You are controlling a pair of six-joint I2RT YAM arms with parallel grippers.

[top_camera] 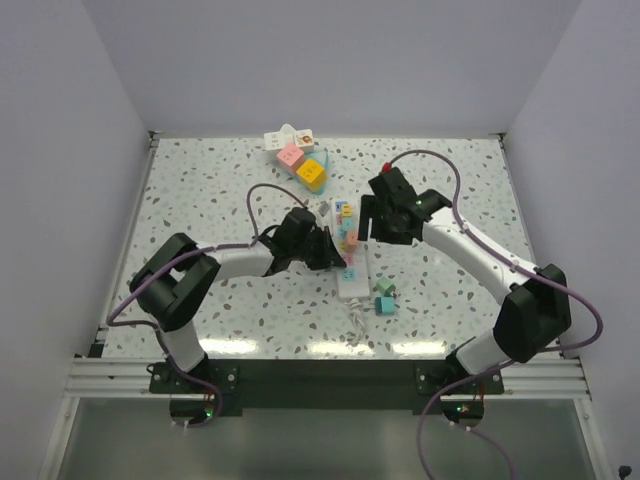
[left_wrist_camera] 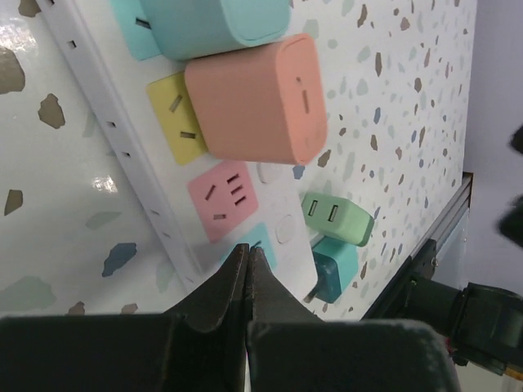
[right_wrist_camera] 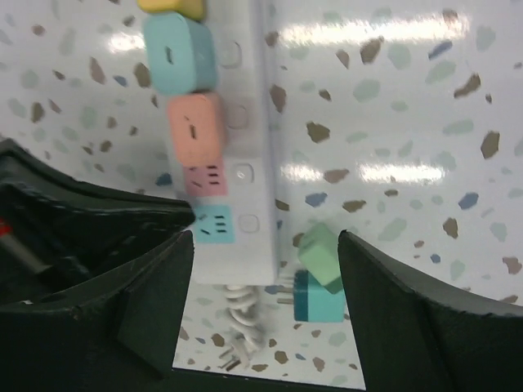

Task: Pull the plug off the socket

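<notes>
A white power strip point(top_camera: 351, 258) lies mid-table with a salmon plug point(left_wrist_camera: 253, 98), a light teal plug point(left_wrist_camera: 216, 24) and a yellow plug point(right_wrist_camera: 172, 6) in its sockets. The pink and teal sockets nearest the cord end are bare. My left gripper point(top_camera: 326, 250) is shut with nothing between its fingers. Its tips point(left_wrist_camera: 247, 249) rest at the strip's left edge by the teal socket. My right gripper point(top_camera: 374, 226) hovers open above the strip point(right_wrist_camera: 255, 163). Its fingers are at the strip's right side, level with the salmon plug point(right_wrist_camera: 194, 131).
A loose green plug point(top_camera: 386, 287) and a loose teal plug point(top_camera: 383, 303) lie right of the strip's near end. The strip's coiled white cord point(right_wrist_camera: 241, 314) trails toward the table's front edge. Several coloured plugs point(top_camera: 300, 160) sit at the back.
</notes>
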